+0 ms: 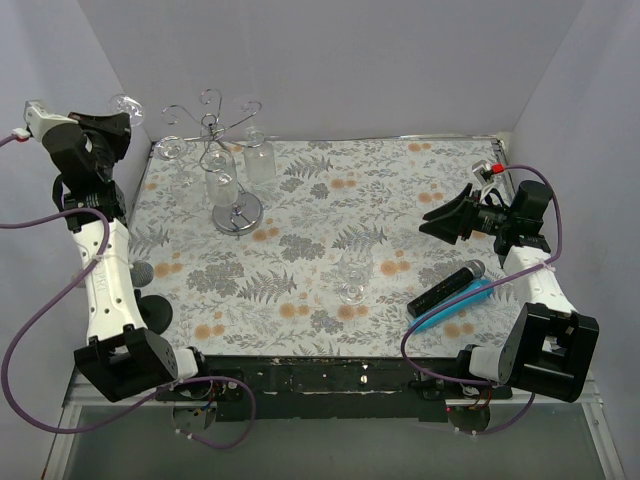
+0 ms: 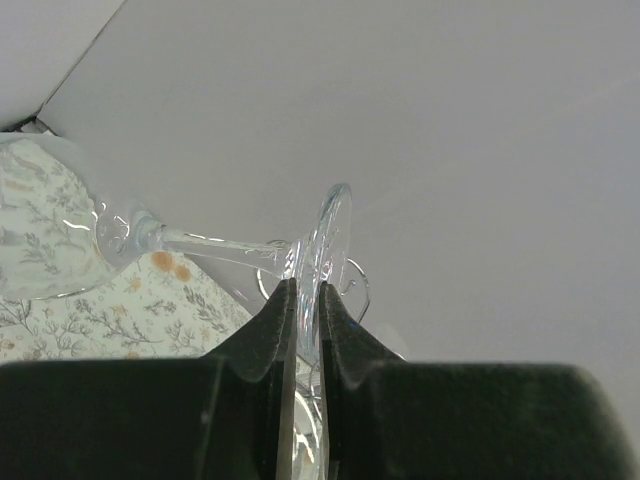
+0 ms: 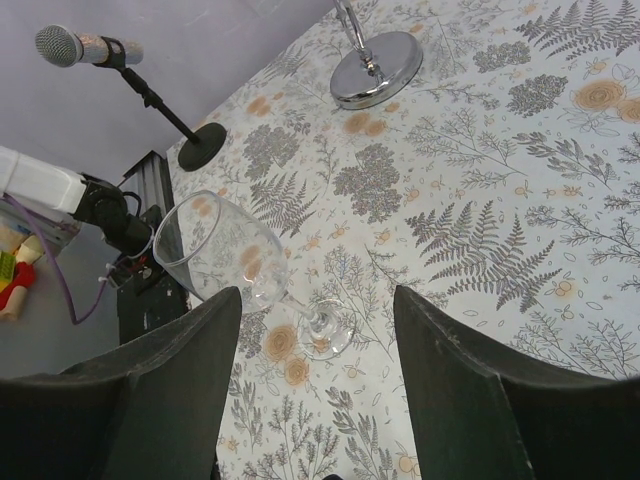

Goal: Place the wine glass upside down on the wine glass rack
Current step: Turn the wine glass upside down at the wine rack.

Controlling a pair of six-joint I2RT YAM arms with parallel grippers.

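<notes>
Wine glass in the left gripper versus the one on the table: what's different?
The held wine glass lies sideways in the air, its foot pinched by the left gripper. The standing wine glass is upright on the table, ungripped. Both are clear.

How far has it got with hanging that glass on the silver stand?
Done: three glasses already seem to hang bowl-down on the wine glass rack. In hand: the left tool is shut on the foot of a wine glass, raised beside the rack. Left: hooking it on; another glass stands on the table.
</notes>
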